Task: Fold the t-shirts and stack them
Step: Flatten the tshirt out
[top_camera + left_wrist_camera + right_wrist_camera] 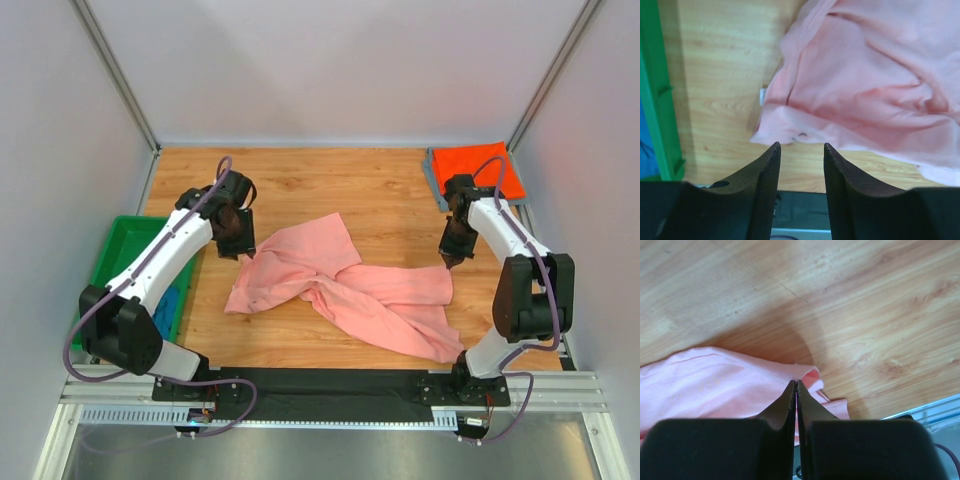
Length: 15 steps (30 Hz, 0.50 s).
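Observation:
A salmon-pink t-shirt [350, 290] lies crumpled across the middle of the wooden table. My right gripper [449, 259] is shut on its right corner; in the right wrist view the fingers [787, 400] pinch the pink cloth [715, 385]. My left gripper [240, 252] is open at the shirt's left corner; in the left wrist view the fingers [771, 165] are apart just short of the pink hem [805, 127], with nothing between them. A bright orange-red t-shirt [480, 170] lies folded on a grey one [434, 178] at the far right corner. Teal-blue cloth [166, 305] lies in the green bin.
A green plastic bin [113, 255] stands at the table's left edge, seen also in the left wrist view [660, 95]. White walls with metal posts close in the table. A black strip [330, 385] runs along the near edge between the arm bases.

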Available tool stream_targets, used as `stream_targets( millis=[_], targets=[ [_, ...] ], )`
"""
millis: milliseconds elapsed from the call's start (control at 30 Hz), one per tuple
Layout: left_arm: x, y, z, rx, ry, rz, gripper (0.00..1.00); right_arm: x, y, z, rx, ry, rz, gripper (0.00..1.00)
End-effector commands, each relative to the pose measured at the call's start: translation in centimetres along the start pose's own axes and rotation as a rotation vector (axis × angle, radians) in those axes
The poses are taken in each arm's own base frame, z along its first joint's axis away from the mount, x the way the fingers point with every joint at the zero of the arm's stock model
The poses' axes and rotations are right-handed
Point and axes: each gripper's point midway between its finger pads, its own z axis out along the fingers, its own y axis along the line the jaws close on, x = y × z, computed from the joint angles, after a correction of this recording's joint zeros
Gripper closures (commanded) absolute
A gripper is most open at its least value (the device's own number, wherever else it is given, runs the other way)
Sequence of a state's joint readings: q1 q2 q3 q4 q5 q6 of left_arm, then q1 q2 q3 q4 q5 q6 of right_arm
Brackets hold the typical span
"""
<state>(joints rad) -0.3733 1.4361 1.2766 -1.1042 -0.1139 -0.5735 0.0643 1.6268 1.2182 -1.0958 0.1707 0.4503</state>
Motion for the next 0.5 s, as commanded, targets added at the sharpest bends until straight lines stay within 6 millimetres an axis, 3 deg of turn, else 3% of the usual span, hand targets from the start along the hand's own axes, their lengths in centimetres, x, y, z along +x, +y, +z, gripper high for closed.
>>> stream_targets(
  millis=[0,100,133,167,200,267,300,333,367,400,433,467],
  targets=[
    [-2.9,-4.0,-0.3,0.192,-0.089,0.118,0.53,-3.4,2.1,-1.1,-0.078,-0.089,0.012,1.00],
    [-5.5,-6.7,0.6,0.283,-0.110,0.245,0.52,-3.8,2.6,-1.0,-0.095,-0.082,0.019,1.00],
    [-5.7,-7.1,2.5,0.272,-0.065,0.276,0.52,-3.9,2.9,-1.1,-0.104,-0.082,0.018,1.00],
    [-7.1,-8.0,2.3,0.287,-0.091,0.310,0.52,-4.0,3.0,-1.1,-0.111,-0.083,0.012,1.00],
    [-7.3,-8.4,4.1,0.294,-0.059,0.380,0.52,-4.0,3.1,-1.2,-0.117,-0.083,0.009,1.00],
    [-9.8,-9.9,4.6,0.320,-0.119,0.430,0.52,-3.8,3.5,-1.4,-0.146,-0.076,0.003,1.00],
    [-10.3,-9.9,6.7,0.287,-0.098,0.455,0.52,-3.5,3.6,-1.4,-0.154,-0.071,-0.002,1.00],
    [-11.0,-10.2,7.3,0.282,-0.100,0.466,0.52,-3.1,3.8,-1.2,-0.169,-0.053,-0.004,1.00],
    [-12.9,-11.4,6.8,0.304,-0.141,0.474,0.52,-2.9,3.9,-1.3,-0.179,-0.056,-0.004,1.00],
    [-12.7,-12.7,8.7,0.347,-0.097,0.490,0.52,-2.6,3.9,-1.2,-0.185,-0.048,-0.002,1.00],
    [-13.2,-13.4,9.2,0.368,-0.096,0.493,0.52,-2.1,3.9,-1.1,-0.196,-0.041,0.000,1.00],
    [-14.8,-14.7,8.8,0.391,-0.134,0.495,0.52,-1.5,4.3,-1.1,-0.222,-0.022,-0.001,1.00]
  ],
)
